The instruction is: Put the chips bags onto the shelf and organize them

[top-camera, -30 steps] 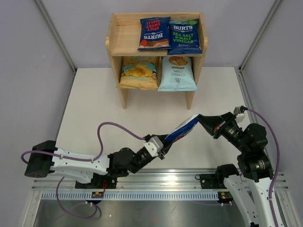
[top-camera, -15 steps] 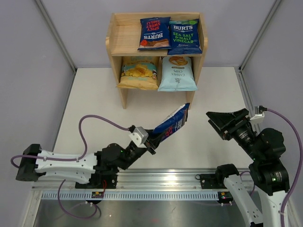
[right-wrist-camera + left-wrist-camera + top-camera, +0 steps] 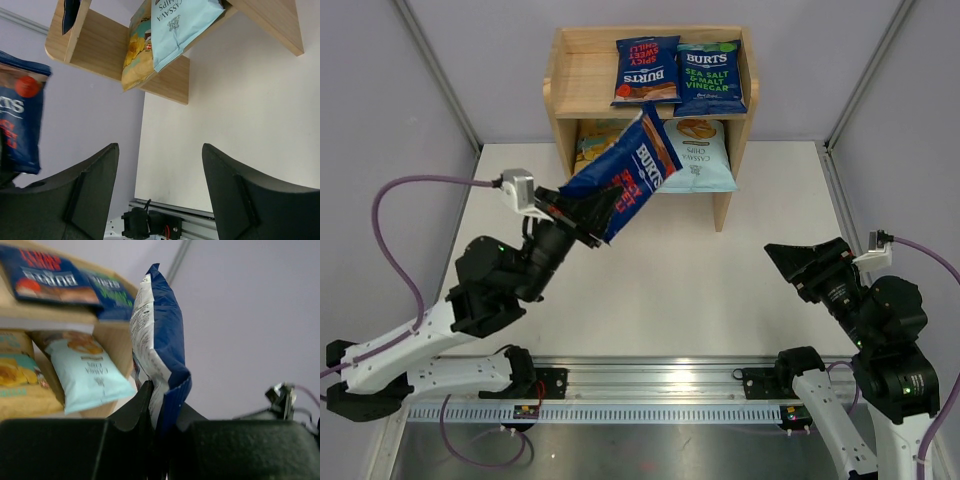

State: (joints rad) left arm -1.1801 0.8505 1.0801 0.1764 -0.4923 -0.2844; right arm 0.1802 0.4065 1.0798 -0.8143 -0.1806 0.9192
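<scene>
In front of the wooden shelf (image 3: pixel 567 95), left end effector (image 3: pixel 584 217) pinched on one end of a dark blue Burts bag (image 3: pixel 628 172), held tilted aloft; right end effector (image 3: pixel 160 150) wide apart, empty.

A: What did the raised blue bag (image 3: pixel 628 175) hide from above?
B: Most of the yellow-and-teal bag (image 3: pixel 588 140), plus the cassava bag's (image 3: pixel 705 160) left edge.
A: And in the right wrist view?
B: The raised bag was blurred and cut off at the left edge.

Three dark blue BURTS bags (image 3: pixel 647 70), one yellow-and-teal bag (image 3: pixel 590 142), one pale blue cassava bag (image 3: pixel 705 160), one light wooden two-tier shelf (image 3: pixel 585 78).
</scene>
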